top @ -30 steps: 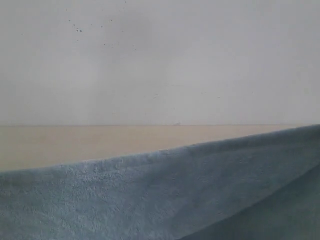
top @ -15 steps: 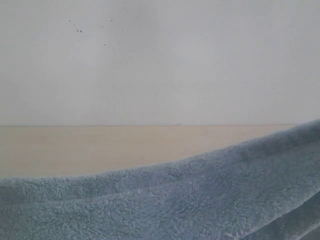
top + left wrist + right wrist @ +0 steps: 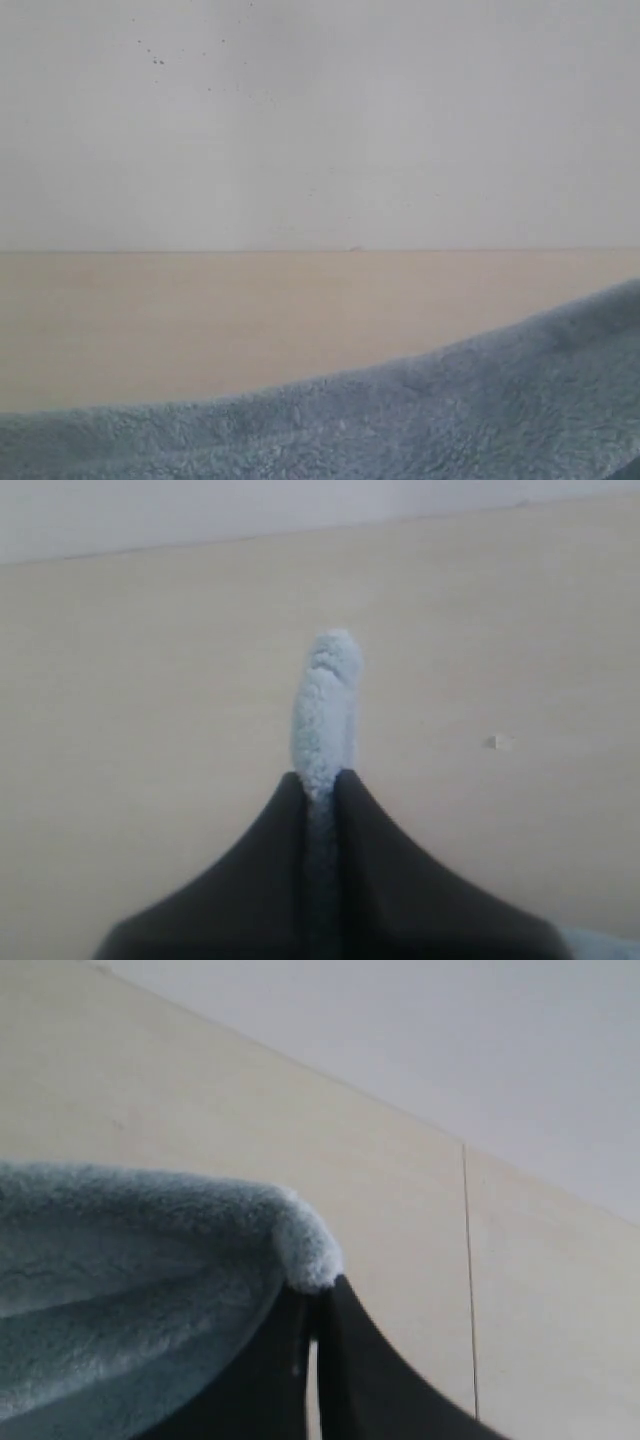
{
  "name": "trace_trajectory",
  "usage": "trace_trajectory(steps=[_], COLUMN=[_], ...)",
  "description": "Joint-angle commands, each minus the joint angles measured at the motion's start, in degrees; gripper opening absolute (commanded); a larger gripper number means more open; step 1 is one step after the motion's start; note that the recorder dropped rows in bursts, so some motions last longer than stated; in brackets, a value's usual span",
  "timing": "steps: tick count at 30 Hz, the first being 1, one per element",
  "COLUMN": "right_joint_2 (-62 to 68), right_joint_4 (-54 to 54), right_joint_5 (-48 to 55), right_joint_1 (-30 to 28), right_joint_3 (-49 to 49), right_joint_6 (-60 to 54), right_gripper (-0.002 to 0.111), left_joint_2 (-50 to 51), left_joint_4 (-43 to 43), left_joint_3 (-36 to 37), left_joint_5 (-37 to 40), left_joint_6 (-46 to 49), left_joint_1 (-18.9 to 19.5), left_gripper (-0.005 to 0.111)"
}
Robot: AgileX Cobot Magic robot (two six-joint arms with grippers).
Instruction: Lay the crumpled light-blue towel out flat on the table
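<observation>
Left jaws: closed on the towel (image 3: 325, 710). A narrow fluffy tab of it sticks out past the black tips, and the pinch is right at the cloth's edge. Right jaws: also clamped on the towel, on a rounded corner or fold that bulges just past the tips, with the rest of the cloth draping off to one side in soft folds. Neither pair holds anything else.

Why it's held this way, my read: two edge pinches, one per arm, put the sheet in tension between them. That pulls the crumple out before laydown. Small bites near the hem leave most of the cloth free to hang and flatten.

Task thing's location: the towel hangs between the two arms, close in front of the exterior camera, filling the bottom of that view. Its top edge runs as a shallow sag, higher on the right and lower on the left. That view is soft and cropped, so I can't tell whether the lower part already touches the bench (image 3: 250, 310) or hangs clear of it.

Materials:
- Towel: pale blue terry with a thick, fuzzy nap. It's limp, will sag wherever it isn't supported, and may drag on contact.
- Bench: smooth matte beige wood-look, plain. One thin seam line (image 3: 468, 1260) and a tiny pale speck (image 3: 497, 742) are visible.
- Behind it, a flat white wall (image 3: 320, 120) meets the bench in a straight line. There are a few dark specks (image 3: 155, 58) high up on it.
</observation>
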Motion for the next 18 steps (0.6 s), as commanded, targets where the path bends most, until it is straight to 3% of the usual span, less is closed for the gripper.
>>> trace_trajectory(steps=[1, 8, 18], right_joint_2=[8.03, 19.54, 21.38], right_joint_4=[-0.74, -1.43, -0.68], right_joint_5=[-3.19, -12.06, -15.13], right_joint_1=[0.09, 0.09, 0.09], right_joint_3=[2.91, 5.14, 5.14], right_joint_6=[-0.07, 3.19, 3.19], right_gripper=[0.0, 0.0, 0.0], left_joint_2=[6.14, 16.25, 21.04], left_joint_4=[1.5, 7.51, 7.53], left_joint_3=[4.37, 5.52, 5.52], left_joint_5=[-8.03, -13.98, -16.04], left_joint_6=[0.94, 0.7, 0.7], left_joint_1=[-0.26, -0.31, -0.31], left_gripper=[0.004, 0.004, 0.004])
